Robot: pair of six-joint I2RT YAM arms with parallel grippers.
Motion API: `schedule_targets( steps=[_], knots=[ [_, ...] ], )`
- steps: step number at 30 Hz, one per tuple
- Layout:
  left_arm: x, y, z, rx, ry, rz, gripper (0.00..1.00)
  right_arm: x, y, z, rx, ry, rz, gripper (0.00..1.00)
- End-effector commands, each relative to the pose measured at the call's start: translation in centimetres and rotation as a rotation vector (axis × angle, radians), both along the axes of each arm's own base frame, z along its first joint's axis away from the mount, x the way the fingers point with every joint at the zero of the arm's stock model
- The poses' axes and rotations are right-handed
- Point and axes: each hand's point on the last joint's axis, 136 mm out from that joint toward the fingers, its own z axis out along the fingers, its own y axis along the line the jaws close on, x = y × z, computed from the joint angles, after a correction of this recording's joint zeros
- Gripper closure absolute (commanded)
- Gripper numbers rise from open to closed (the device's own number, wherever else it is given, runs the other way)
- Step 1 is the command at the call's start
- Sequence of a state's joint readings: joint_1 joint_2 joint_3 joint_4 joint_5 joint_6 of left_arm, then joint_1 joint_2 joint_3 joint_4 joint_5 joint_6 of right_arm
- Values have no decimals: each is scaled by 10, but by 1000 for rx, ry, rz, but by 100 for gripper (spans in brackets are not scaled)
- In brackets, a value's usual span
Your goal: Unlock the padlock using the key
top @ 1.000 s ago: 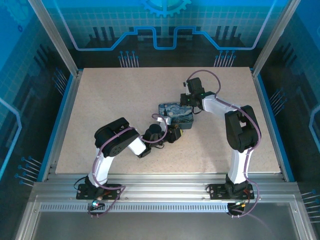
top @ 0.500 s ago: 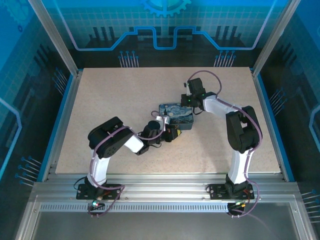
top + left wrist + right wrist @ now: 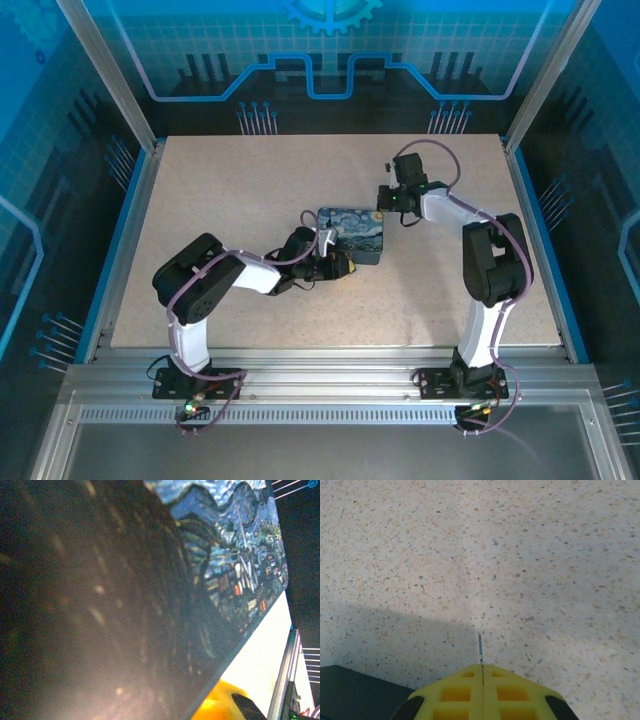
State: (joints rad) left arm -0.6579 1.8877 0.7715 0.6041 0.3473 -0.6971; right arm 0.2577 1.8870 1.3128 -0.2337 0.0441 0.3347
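– Well, where is your key [image 3: 480,650]?
– Pinched in your right pincer [image 3: 481,667], right of the painted box [image 3: 355,230]; left pincer [image 3: 335,260] closed at it. Step: grasp, I judge. Next, find the padlock's keyhole.

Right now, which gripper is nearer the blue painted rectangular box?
Left: left gripper at the near-left edge of the blue painted box; right gripper off its right side, apart.
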Motion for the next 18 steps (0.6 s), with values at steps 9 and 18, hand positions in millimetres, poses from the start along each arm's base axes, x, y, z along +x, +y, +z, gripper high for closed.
schedule_targets(
  steps=[9,18],
  knots=[
    [11,-1,27,-31,49,4,96,-33,-22,44,129,-88,-41,100],
    [26,-3,45,-59,69,42,96,-91,-2,58,330,-128,48,100]
  ],
)
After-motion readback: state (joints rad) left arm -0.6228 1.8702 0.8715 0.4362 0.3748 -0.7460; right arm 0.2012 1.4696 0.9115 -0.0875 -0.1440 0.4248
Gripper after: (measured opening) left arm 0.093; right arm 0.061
